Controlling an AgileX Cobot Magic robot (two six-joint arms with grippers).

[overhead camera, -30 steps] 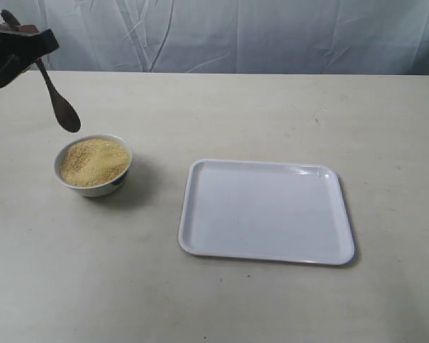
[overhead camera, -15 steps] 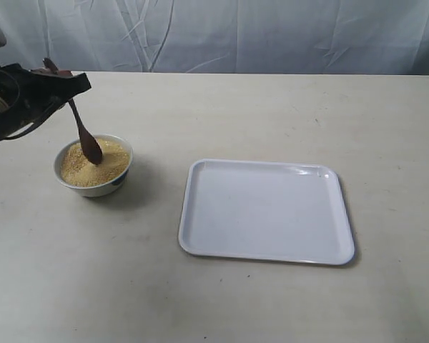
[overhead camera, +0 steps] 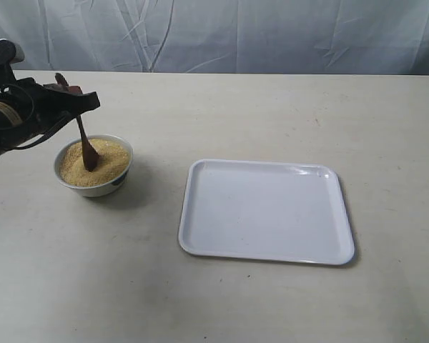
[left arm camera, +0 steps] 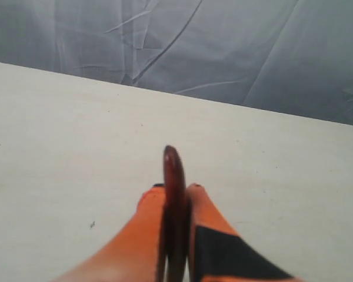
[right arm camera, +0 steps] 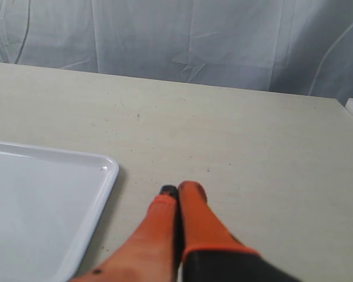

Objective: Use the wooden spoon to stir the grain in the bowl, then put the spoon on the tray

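Observation:
A small white bowl [overhead camera: 111, 181] with dark blue marks stands at the left of the table, filled with yellowish grain [overhead camera: 109, 158]. The dark wooden spoon [overhead camera: 84, 139] stands nearly upright with its head dipped into the grain. My left gripper [overhead camera: 73, 91] is shut on the spoon's handle just above the bowl. In the left wrist view the spoon handle [left arm camera: 174, 200] is clamped between the orange fingers [left arm camera: 142, 235] of the left gripper [left arm camera: 175, 191]. The white tray [overhead camera: 267, 211] lies to the right of the bowl. My right gripper [right arm camera: 180, 189] is shut and holds nothing, beside the tray's corner [right arm camera: 100, 176].
A wrinkled pale cloth backdrop [overhead camera: 272, 32] hangs behind the table's far edge. The beige tabletop [overhead camera: 272, 107] stretches around bowl and tray. The right arm does not show in the exterior view.
My left gripper has come down and to the right with the spoon. The spoon's head went from hanging above the bowl's rim into the grain.

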